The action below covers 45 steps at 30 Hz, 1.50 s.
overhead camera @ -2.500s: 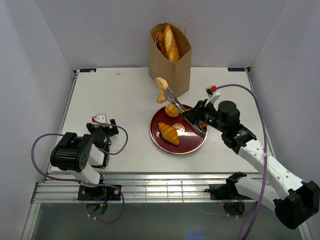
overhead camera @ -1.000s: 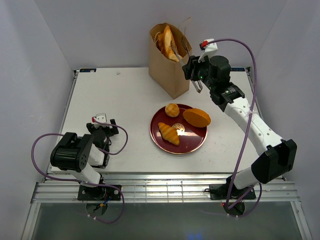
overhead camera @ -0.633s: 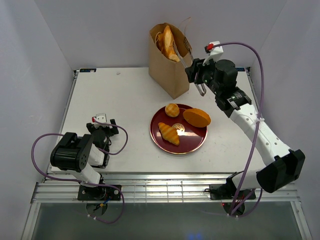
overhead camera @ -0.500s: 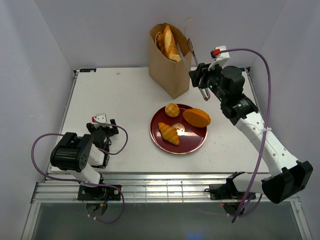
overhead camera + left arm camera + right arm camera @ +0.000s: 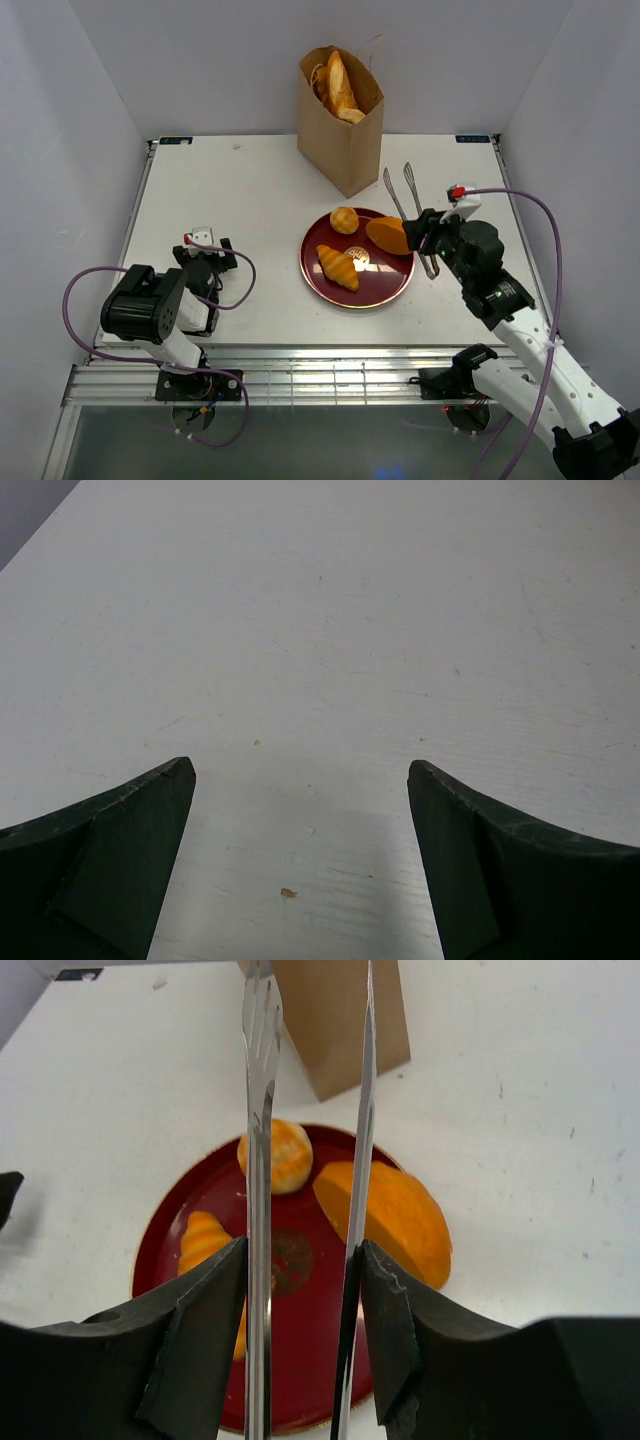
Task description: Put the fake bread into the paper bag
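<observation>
The brown paper bag [image 5: 340, 135] stands at the back of the table with several fake breads [image 5: 338, 85] poking out of its top. On the dark red plate [image 5: 322, 287] lie a croissant [image 5: 338, 266], a round bun [image 5: 345, 219] and an oval loaf [image 5: 390, 235]. My right gripper [image 5: 428, 245] holds metal tongs [image 5: 400, 190]; their tips stand apart and empty above the plate's right side. In the right wrist view the tongs [image 5: 258, 1110] frame the bun [image 5: 278, 1155], with the loaf [image 5: 395, 1220] to their right. My left gripper [image 5: 300, 770] is open over bare table.
The left arm [image 5: 160, 310] rests folded at the near left. White walls close in the table on three sides. The bag's base [image 5: 340, 1030] stands just behind the plate [image 5: 300, 1350].
The right arm carried a bread piece in the tongs up to the bag's mouth, then swung back down. The tongs now hang empty over the plate. The left arm has not moved.
</observation>
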Each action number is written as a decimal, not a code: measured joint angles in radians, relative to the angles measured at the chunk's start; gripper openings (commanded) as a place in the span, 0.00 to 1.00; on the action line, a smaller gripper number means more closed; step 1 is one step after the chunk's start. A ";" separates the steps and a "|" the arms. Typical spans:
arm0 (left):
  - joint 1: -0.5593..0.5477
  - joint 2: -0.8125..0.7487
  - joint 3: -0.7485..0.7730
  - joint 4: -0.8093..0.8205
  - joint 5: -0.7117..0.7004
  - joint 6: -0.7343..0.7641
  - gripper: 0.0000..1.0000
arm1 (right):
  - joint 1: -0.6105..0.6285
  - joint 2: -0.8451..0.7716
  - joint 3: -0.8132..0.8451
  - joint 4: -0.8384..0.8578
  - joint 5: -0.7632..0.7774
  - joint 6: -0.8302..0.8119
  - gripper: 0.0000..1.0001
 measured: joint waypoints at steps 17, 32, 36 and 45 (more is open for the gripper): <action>0.000 0.000 0.000 0.000 0.000 0.000 0.98 | 0.000 -0.261 -0.226 -0.266 0.082 0.109 0.55; 0.000 0.000 0.000 0.000 0.000 0.000 0.98 | 0.000 -0.183 -0.226 -0.335 0.060 0.116 0.55; 0.000 0.000 0.000 0.000 0.000 0.000 0.98 | 0.000 -0.161 -0.226 -0.335 0.047 0.116 0.54; 0.000 0.000 0.000 0.000 0.000 0.000 0.98 | 0.000 -0.101 -0.226 -0.335 -0.026 0.117 0.30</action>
